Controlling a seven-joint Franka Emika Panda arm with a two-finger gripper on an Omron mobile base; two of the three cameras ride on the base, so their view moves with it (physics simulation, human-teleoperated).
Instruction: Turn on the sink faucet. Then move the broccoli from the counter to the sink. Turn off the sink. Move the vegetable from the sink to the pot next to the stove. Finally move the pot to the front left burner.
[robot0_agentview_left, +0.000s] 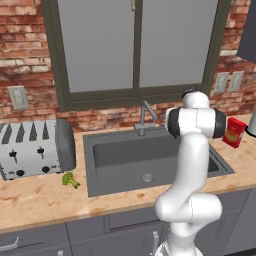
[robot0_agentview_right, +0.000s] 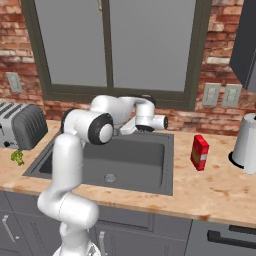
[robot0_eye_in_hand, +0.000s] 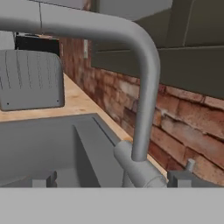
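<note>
Grey sink faucet (robot0_eye_in_hand: 146, 87), dark grey sink (robot0_agentview_left: 100, 140), green broccoli (robot0_agentview_left: 70, 180), red-blotched tan counter (robot0_agentview_left: 40, 197)

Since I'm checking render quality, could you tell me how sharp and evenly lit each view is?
Left base view: flat, even light, no glare, broccoli slightly soft. Right base view: equally even, faint shading inside the sink. Hand view: sink faucet looms large and close, smoothly shaded, edges a little blurred, no cast shadows.

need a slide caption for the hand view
Open gripper closing in on the sink faucet base, with the toaster on the counter beyond the sink.
</note>
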